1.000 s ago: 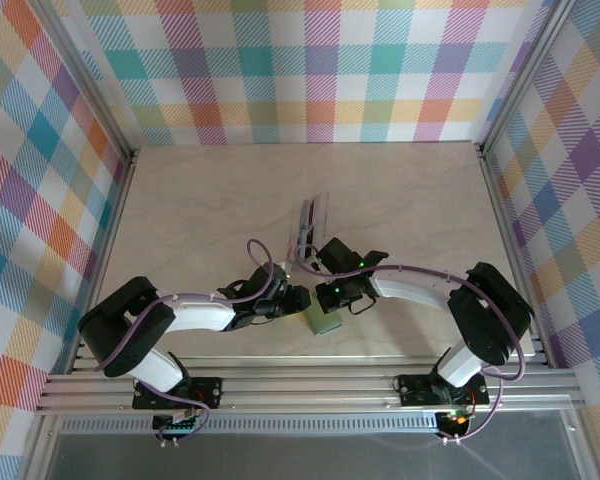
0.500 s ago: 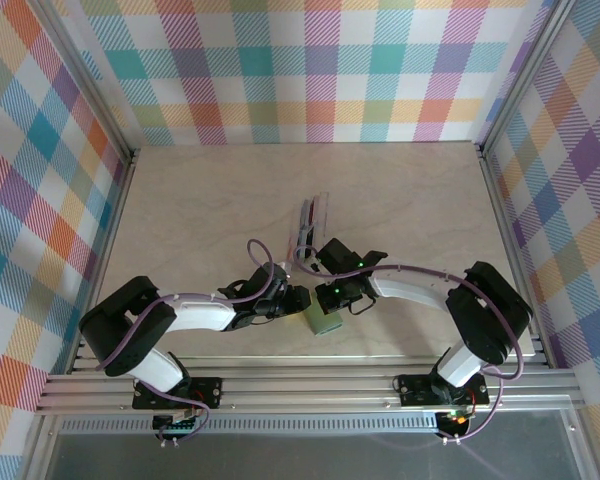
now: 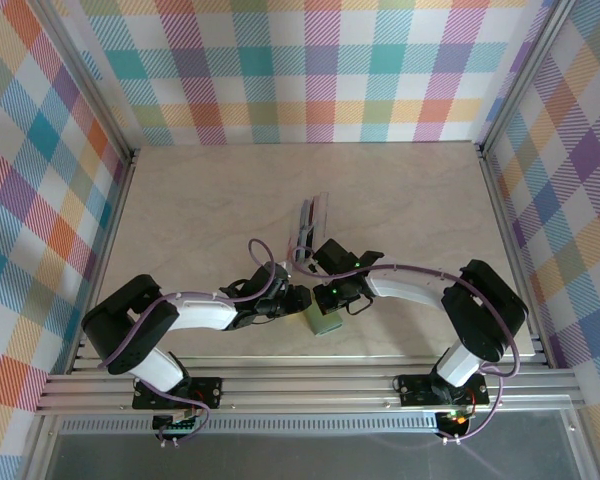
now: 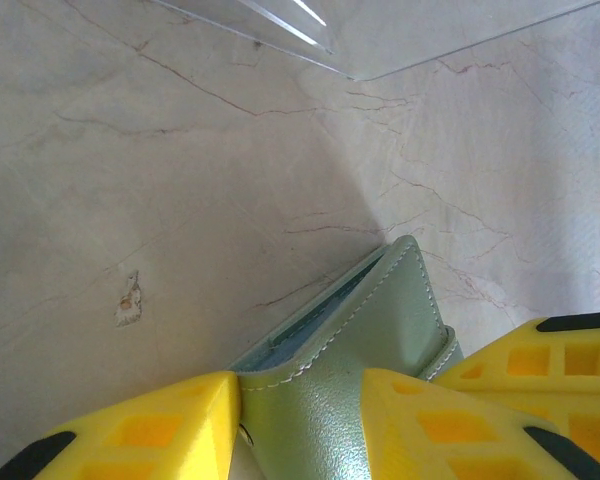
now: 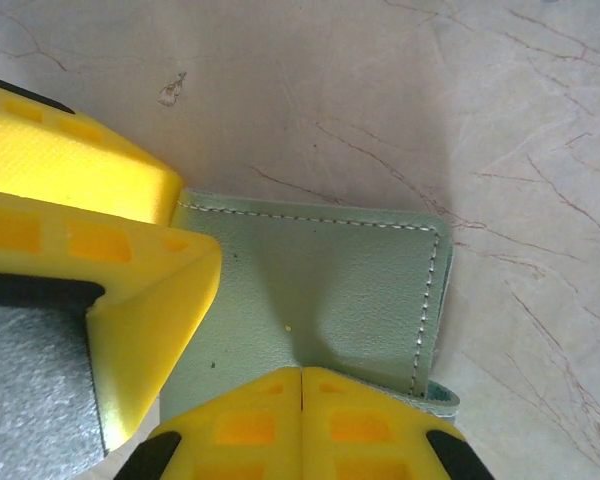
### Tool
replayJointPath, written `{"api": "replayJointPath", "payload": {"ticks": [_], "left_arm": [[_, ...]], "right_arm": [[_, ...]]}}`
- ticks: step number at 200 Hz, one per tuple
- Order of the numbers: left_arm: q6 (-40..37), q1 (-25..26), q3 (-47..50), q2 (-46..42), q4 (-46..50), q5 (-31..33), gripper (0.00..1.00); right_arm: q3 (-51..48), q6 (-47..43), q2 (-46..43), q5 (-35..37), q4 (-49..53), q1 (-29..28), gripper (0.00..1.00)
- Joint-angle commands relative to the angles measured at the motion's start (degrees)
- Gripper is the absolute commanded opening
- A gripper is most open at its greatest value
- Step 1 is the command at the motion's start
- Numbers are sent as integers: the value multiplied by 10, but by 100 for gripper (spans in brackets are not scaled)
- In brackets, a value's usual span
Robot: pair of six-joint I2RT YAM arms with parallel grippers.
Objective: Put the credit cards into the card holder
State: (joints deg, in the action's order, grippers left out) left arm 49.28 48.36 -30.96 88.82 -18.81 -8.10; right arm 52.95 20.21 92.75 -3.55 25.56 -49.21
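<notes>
The card holder (image 3: 324,322) is a grey-green wallet lying near the table's front edge. My left gripper (image 4: 300,400) is part open around it, one yellow finger (image 4: 140,430) on each side of its folded body (image 4: 380,330). A thin bluish edge (image 4: 315,318) shows inside its pocket; I cannot tell whether this is a card. My right gripper (image 5: 302,375) is shut, its joined tips resting on the wallet's stitched flap (image 5: 330,280). In the top view both grippers, left (image 3: 298,300) and right (image 3: 332,296), meet over the wallet. Credit cards (image 3: 303,222) stand in the clear tray.
The clear plastic tray (image 3: 314,215) sits mid-table just beyond the grippers; its corner (image 4: 380,30) shows in the left wrist view. A small chip (image 4: 128,300) marks the marble-patterned tabletop. Checked walls and metal rails (image 3: 280,385) enclose the table.
Both grippers stay on the wallet. The right arm has shifted very slightly to the left; nothing else moved.
</notes>
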Motion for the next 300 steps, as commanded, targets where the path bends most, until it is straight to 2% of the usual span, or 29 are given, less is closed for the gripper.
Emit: {"api": "replayJointPath", "payload": {"ticks": [1,101,172,208,244,266,287,300], "left_arm": [[-2,10,-11,16,-4,0,38],[0,9,-7,21,-9,5,37],[-3,9,-5,27,-15,-2,32],[-23,14,-3,-1,17,22,24],[-64,25,-15,-110,124,101,20],[-78,26,-27,-126,130,72,15],[-75,26,-40,-94,101,28,5],[-71,26,-47,-69,82,11,2]], "right_arm": [[-15,9,25,6,40,-12,0],[-52,34,-15,-7,20,-13,0],[-100,68,-49,-31,-49,-11,0],[-111,83,-50,-47,-78,-8,0],[-119,89,-65,-41,-75,-1,0],[-123,90,-77,-42,-74,4,0],[-126,91,-86,-49,-76,10,0],[-130,91,-88,-58,-80,12,0]]}}
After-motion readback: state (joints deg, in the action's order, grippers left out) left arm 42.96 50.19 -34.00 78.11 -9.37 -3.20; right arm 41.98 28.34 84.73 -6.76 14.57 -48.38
